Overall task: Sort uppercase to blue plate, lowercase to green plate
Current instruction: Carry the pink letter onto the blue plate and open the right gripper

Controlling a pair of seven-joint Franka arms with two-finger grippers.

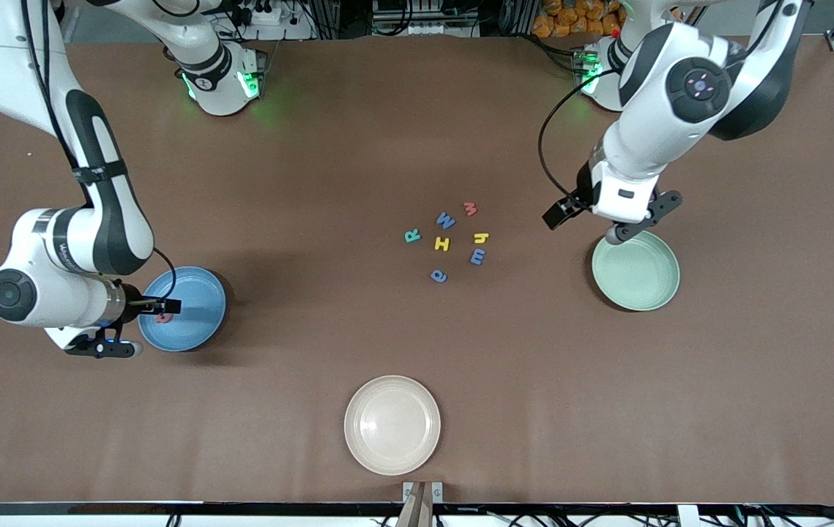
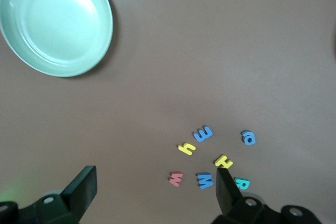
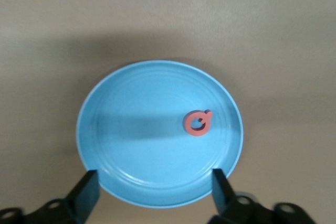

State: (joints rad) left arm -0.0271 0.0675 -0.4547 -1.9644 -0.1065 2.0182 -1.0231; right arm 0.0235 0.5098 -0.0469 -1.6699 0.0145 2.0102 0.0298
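The red Q (image 1: 162, 317) (image 3: 198, 123) lies flat in the blue plate (image 1: 200, 293) (image 3: 136, 129). My right gripper (image 1: 137, 342) (image 3: 155, 192) hangs open and empty over that plate's rim. Mid-table lie the teal R (image 1: 412, 236) (image 2: 242, 183), blue W (image 1: 446, 219) (image 2: 205, 180), yellow H (image 1: 442, 244) (image 2: 223, 161), red w (image 1: 470, 208) (image 2: 176, 178), yellow h (image 1: 481, 237) (image 2: 186, 148), blue m (image 1: 477, 256) (image 2: 203, 134) and a blue rounded letter (image 1: 439, 275) (image 2: 248, 138). The green plate (image 1: 640, 274) (image 2: 52, 22) holds nothing. My left gripper (image 1: 613, 234) (image 2: 155, 192) hangs open beside its rim.
A beige plate (image 1: 392, 424) with nothing in it sits near the table's front edge, nearer the front camera than the letters. Brown table surface stretches between the letter cluster and both coloured plates.
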